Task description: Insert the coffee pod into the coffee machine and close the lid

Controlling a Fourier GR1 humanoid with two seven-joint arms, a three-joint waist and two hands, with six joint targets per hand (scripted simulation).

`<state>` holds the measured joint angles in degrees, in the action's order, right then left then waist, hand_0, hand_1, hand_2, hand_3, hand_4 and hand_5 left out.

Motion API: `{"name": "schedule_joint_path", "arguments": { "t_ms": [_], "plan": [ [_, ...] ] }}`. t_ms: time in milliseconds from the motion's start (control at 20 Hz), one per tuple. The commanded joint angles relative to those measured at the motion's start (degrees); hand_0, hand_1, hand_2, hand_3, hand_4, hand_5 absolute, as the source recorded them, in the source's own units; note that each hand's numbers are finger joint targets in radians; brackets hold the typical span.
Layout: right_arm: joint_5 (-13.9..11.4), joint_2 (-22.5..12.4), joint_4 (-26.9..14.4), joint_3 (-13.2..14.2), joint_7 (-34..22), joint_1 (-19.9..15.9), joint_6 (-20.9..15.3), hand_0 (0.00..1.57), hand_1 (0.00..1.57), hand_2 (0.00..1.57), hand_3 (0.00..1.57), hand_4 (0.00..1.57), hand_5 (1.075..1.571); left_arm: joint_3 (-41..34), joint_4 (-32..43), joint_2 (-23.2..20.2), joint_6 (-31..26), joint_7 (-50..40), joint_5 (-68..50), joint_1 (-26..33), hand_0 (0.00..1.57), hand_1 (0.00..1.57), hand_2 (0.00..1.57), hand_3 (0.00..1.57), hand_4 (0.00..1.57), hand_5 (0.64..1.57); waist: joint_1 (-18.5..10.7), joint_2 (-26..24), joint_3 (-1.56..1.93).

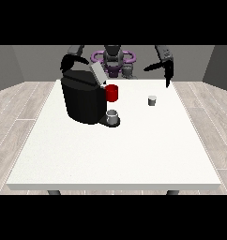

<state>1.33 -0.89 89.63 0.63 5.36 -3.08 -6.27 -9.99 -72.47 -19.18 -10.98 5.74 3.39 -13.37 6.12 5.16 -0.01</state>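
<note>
The small grey coffee pod (152, 100) is standing alone on the white surface (115, 154), well apart from the black coffee machine (83, 99), whose lid (97, 73) is tilting open. A grey cup (113, 117) is sitting on its tray, contents unreadable. The hand at the view's right (166, 71) is hanging above the pod, fingers straight. The hand at the view's left (68, 61) is hovering behind the machine; I cannot tell its state.

You see the coffee machine (82, 99) near the surface's (115, 159) far-left corner, the coffee pod (152, 100) well apart toward its right edge.
</note>
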Motion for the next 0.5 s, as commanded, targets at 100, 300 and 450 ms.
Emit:
{"name": "schedule_joint_path", "arguments": {
  "t_ms": [100, 300, 450],
  "plan": [
    [-0.9, 0.3, 0.3, -1.4, -1.4, -2.7, -0.1, 0.0, 0.0, 0.0, 0.0, 0.34, 1.571, -2.6, 11.5, -3.2, -0.7, 1.1, 1.5, -6.4, 0.0, 0.0, 0.0, 0.0, 0.0, 1.571, 1.6, 3.6, -0.01],
    [-0.6, -0.6, -0.3, 0.2, -2.0, -5.2, -0.7, 0.0, 0.0, 0.0, 0.0, 0.39, 1.571, -3.9, 17.8, -5.2, -0.5, 5.6, 2.8, -8.4, 0.0, 0.0, 0.0, 0.0, 0.0, 1.571, 2.3, 7.4, -0.03],
    [0.1, -2.5, -6.2, 3.4, -1.5, -8.3, -0.6, 0.0, 0.0, 0.0, 0.0, 0.37, 1.571, -0.6, 17.3, -4.3, 0.0, 1.7, 5.8, -10.7, 0.0, 0.0, 0.0, 0.0, 0.0, 1.571, -0.1, 5.8, 0.01]
  ]
}}
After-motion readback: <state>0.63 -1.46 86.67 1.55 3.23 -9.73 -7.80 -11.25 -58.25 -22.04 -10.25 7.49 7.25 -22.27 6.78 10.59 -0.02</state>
